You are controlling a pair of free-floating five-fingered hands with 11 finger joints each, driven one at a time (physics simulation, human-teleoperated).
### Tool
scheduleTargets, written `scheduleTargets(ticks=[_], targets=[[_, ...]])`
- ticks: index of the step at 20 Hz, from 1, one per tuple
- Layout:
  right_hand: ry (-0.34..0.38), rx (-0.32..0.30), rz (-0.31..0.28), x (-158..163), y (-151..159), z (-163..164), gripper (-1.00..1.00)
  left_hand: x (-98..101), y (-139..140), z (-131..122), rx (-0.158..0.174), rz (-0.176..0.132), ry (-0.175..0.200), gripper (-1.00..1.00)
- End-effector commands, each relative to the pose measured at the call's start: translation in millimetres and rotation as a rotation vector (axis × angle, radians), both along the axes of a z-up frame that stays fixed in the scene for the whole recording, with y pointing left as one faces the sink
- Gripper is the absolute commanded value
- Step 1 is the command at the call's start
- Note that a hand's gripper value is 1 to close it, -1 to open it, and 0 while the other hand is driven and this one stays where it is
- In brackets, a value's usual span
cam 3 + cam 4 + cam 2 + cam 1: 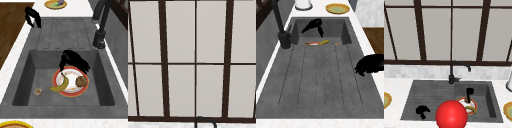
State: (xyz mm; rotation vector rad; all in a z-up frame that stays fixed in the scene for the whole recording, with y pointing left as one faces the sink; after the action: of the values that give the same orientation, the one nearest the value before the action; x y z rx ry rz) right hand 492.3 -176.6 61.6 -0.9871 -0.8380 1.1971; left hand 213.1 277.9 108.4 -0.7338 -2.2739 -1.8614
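Observation:
My right hand (469, 93) hangs over the sink basin, fingers pointing down just above a red-rimmed white plate (72, 92). It holds nothing. In the right side view this hand (73, 59) hovers over the plate's far edge. On the plate lie a banana (60, 85) and a round brown item (81, 81). My left hand (422, 111) floats idle over the front of the drainboard, fingers relaxed and hanging down; in the left side view it (370, 65) sits at the sink's front rim.
A large red ball (451, 115) covers the sink's front edge. A small round item (38, 91) lies on the basin floor (45, 77). The black faucet (452, 72) stands at the back. Yellow plates (386, 100) (508, 110) sit on both counters, a white vessel (303, 3) at the right.

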Motion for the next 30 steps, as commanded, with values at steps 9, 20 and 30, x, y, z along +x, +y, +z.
scheduleTargets(ticks=[9, 20, 30], targets=[[0.089, -0.027, -0.226, -19, 12, -22, -1.00, 0.0, 0, 0, 0.000, 0.000, 0.000, 0.00], [0.163, -0.096, -0.444, -23, 19, -61, -1.00, 0.0, 0, 0, 0.000, 0.000, 0.000, 0.00], [0.191, -0.094, -0.541, -6, 14, -130, -1.00, 0.0, 0, 0, 0.000, 0.000, 0.000, 0.00]])
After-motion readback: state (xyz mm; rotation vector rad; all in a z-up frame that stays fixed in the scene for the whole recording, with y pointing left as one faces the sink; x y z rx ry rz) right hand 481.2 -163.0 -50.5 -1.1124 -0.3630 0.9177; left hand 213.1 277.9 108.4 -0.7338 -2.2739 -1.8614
